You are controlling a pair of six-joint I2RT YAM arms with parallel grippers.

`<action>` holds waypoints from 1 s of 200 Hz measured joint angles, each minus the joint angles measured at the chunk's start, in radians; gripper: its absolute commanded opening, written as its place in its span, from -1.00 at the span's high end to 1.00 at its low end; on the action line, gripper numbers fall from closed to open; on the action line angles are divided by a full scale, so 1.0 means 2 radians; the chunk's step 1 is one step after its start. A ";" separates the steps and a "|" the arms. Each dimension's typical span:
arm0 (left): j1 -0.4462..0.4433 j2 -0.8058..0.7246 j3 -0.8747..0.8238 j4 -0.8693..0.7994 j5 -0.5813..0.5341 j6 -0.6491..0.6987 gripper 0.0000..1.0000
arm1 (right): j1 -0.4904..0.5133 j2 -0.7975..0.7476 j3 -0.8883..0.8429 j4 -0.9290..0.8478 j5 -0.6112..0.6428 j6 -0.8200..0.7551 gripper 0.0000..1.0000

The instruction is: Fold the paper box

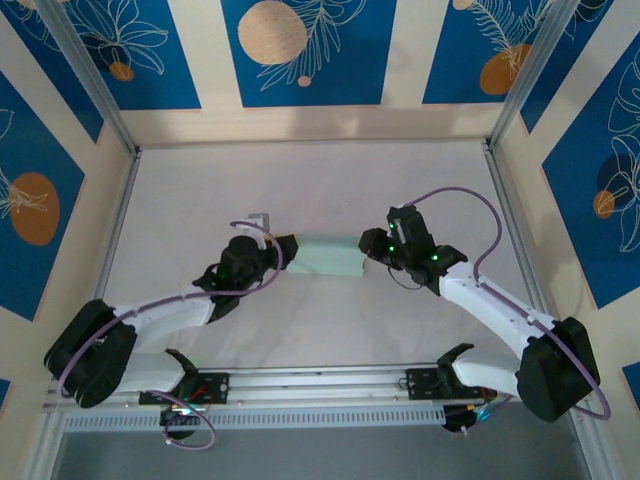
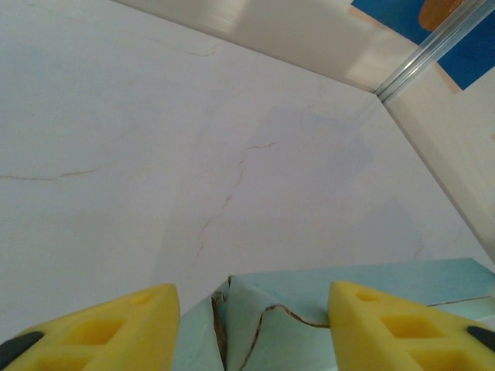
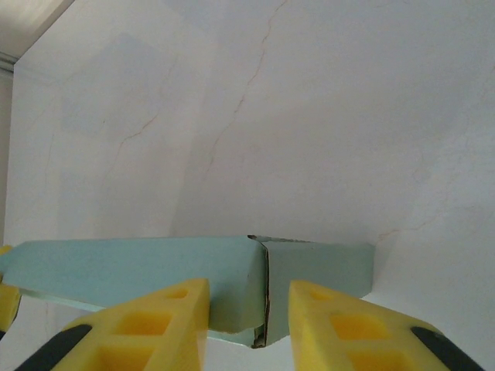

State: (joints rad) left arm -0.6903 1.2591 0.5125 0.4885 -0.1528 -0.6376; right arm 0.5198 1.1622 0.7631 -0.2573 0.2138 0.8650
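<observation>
The paper box (image 1: 330, 257) is a pale green, flat rectangular card box lying in the middle of the table between my two grippers. My left gripper (image 1: 287, 247) is at its left end. In the left wrist view the yellow fingers (image 2: 104, 325) stand wide apart on either side of the box's end flaps (image 2: 294, 328), so the left gripper (image 2: 254, 300) is open. My right gripper (image 1: 368, 246) is at the box's right end. There the right gripper (image 3: 249, 292) has its fingers (image 3: 155, 325) parted, with the folded end flap (image 3: 255, 286) in the gap.
The white marbled table (image 1: 320, 180) stretches behind the box. Aluminium posts (image 1: 512, 90) and patterned blue walls (image 1: 300, 50) enclose it on three sides. The arm bases and a rail (image 1: 320, 385) line the near edge.
</observation>
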 measured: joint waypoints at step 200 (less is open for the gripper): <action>0.056 -0.006 -0.017 0.020 0.112 -0.084 0.47 | 0.005 0.010 0.002 0.005 0.011 0.000 0.32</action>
State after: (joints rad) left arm -0.5785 1.2469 0.4789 0.5278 0.0715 -0.8059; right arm 0.5293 1.1824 0.7670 -0.2470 0.2359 0.8654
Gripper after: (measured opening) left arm 0.262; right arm 0.340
